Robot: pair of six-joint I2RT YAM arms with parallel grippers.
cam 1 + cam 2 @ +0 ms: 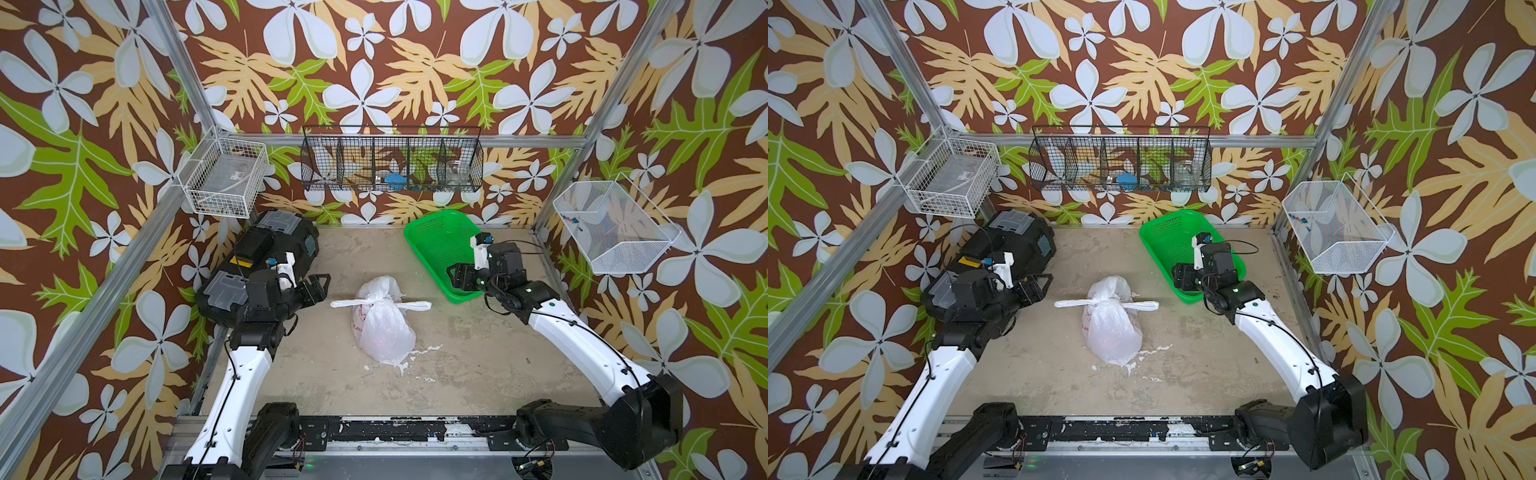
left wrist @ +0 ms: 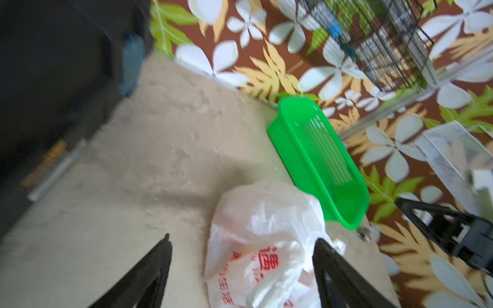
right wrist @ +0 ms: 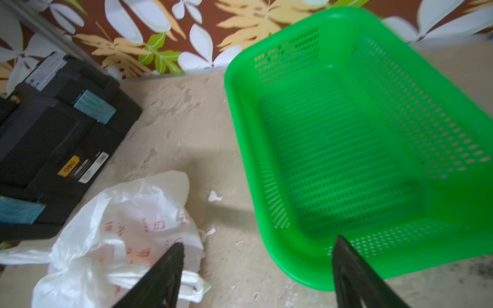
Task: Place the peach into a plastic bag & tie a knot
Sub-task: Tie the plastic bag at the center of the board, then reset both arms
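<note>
The plastic bag point(image 1: 384, 328) lies in the middle of the frame on the worn beige table point(image 1: 478, 365). It is tied off. The knot point(image 1: 376, 301) pinches it toward its upper end, and two flat white ends stick out left and right. A puff of loose plastic sits just above the knot, and the fuller part bulges below it. Red print shows along the bag's left side. I cannot make out the peach through the plastic, only a faint pinkish tinge low in the bag.

The left gripper point(image 1: 320, 286) hangs at centre left, near the tip of the bag's left end. Its fingers are spread wide with nothing between them, which the left wrist view shows plainly. It does not touch that tip. The right gripper point(image 1: 455, 276) is at centre right, over the lower corner of the green basket point(image 1: 436, 241), well apart from the bag. Its fingers are likewise released and gripping nothing.

A black toolbox point(image 1: 266, 257) sits behind the left arm, against the left wall.
</note>
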